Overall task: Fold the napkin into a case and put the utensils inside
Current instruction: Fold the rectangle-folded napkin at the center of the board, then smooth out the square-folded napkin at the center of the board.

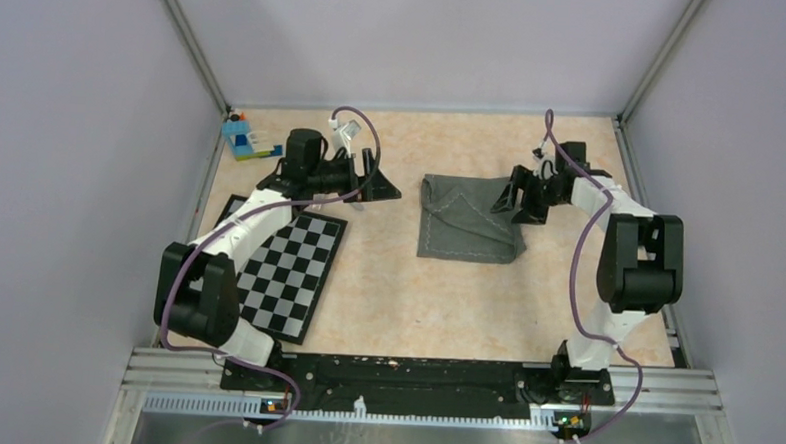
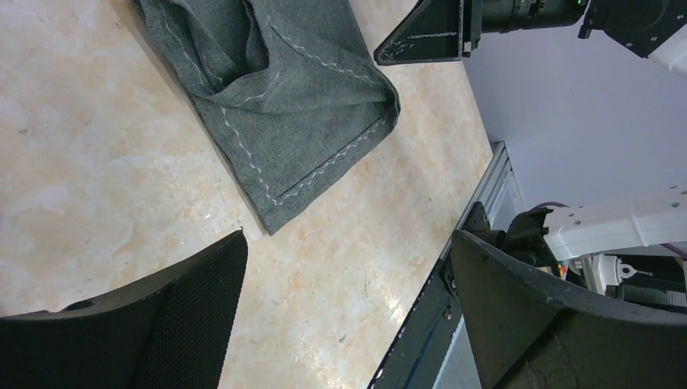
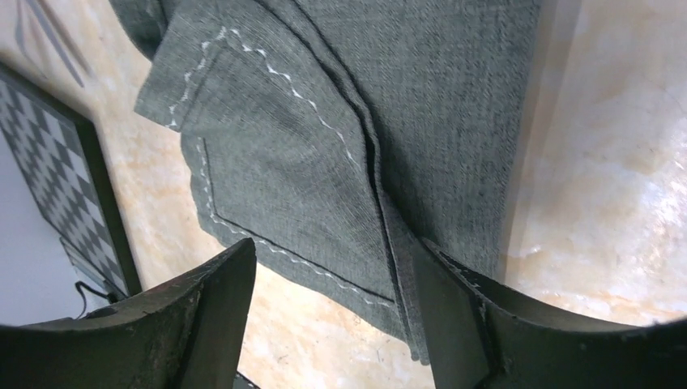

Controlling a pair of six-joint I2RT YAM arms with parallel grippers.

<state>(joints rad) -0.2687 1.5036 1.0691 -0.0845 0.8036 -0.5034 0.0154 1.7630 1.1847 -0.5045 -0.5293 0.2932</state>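
Napkin: one, dark grey napkin
Checkered mat: one, black-and-white checkered mat
Toy-brick block: one, blue toy-brick block
Arms: two, left arm and right arm
Grippers: two, left gripper and right gripper

Left claw spread wide above beige table, loosely folded grey napkin just beyond

Napkin top beyond frame edge
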